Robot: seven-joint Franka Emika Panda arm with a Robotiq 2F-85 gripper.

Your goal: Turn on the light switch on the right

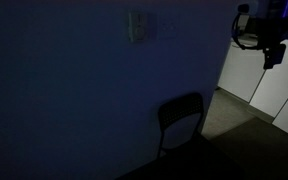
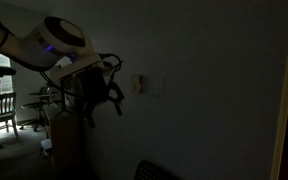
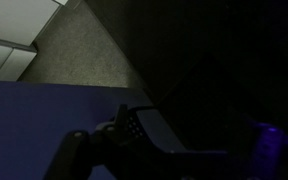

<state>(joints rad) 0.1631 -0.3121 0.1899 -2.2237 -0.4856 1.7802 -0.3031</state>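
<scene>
The wall (image 1: 64, 90) is carrying the switches (image 1: 139, 27) high up, above a dark chair (image 1: 181, 120). The arm (image 2: 54, 40) is holding the gripper (image 2: 110, 95) near the switches (image 2: 141, 86), at about their height. There is no contact and the jaws are fully parted.

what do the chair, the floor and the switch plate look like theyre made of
Chair: dark, perforated backrest whose rim catches a little light, probably plastic or painted wood; too dark to be sure. Floor: fine speckled grain, matte, likely low-pile carpet. Switch plate: pale, flat, matte, probably plastic; details are lost in the dark.
</scene>
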